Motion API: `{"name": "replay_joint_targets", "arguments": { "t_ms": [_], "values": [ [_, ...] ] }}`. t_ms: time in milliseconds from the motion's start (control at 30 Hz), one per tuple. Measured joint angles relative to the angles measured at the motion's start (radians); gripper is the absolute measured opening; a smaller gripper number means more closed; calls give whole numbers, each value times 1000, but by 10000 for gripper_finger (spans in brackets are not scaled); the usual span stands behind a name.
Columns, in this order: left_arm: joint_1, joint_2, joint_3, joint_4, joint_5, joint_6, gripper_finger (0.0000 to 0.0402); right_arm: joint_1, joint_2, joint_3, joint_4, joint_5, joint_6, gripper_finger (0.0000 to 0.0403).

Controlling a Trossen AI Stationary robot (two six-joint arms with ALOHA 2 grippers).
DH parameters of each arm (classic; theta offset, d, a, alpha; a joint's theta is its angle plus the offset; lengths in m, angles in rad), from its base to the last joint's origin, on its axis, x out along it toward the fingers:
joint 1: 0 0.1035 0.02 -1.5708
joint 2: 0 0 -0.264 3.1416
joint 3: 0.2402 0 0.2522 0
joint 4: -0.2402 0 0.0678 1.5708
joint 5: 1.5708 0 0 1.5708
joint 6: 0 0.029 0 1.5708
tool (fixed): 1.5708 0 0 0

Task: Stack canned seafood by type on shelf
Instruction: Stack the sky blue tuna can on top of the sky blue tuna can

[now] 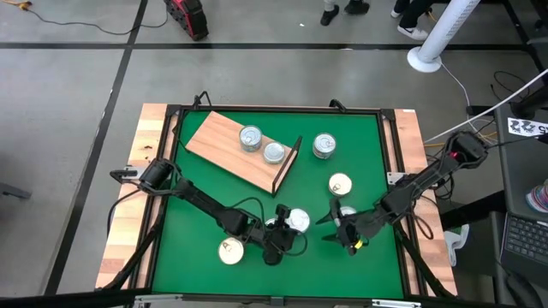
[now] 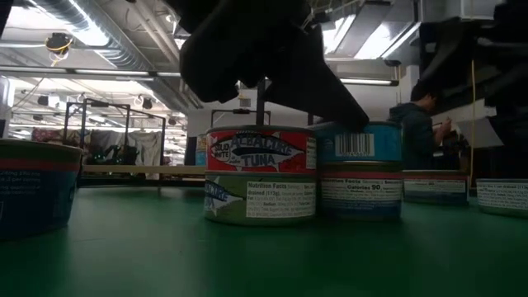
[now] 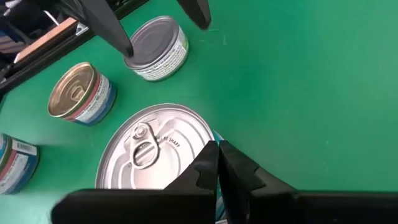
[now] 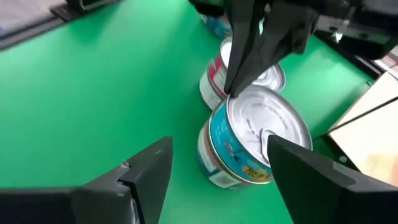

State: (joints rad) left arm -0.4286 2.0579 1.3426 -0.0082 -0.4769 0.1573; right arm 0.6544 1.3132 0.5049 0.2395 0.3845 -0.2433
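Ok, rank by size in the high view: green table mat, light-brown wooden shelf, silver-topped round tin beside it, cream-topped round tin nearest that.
Green table mat
Light-brown wooden shelf
Silver-topped round tin and cream-topped round tin: look alike, unranked

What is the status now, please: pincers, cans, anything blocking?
Left pincer shut, at a teal-label can top. Right pincer open, beside it. Two cans on shelf; others loose on mat. Nothing blocking.

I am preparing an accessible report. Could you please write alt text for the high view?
Seen from above, two dark robot arms reach over a green mat, the left gripper and the right gripper both near a cluster of tins around the middle. A wooden shelf holds two tins; more lie scattered.
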Motion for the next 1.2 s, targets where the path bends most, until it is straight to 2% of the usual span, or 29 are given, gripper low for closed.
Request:
{"name": "replay_joint_targets", "arguments": {
  "t_ms": [333,800,1200],
  "values": [
    [12,0,0,63,-2,-63,1,0,62,0,32,68,-1,262],
    [46,-6,0,104,-11,-225,1,0,79,0,77,183,-99,262],
    [63,-7,0,136,-10,-319,1,0,79,0,72,200,-162,262]
  ]
}}
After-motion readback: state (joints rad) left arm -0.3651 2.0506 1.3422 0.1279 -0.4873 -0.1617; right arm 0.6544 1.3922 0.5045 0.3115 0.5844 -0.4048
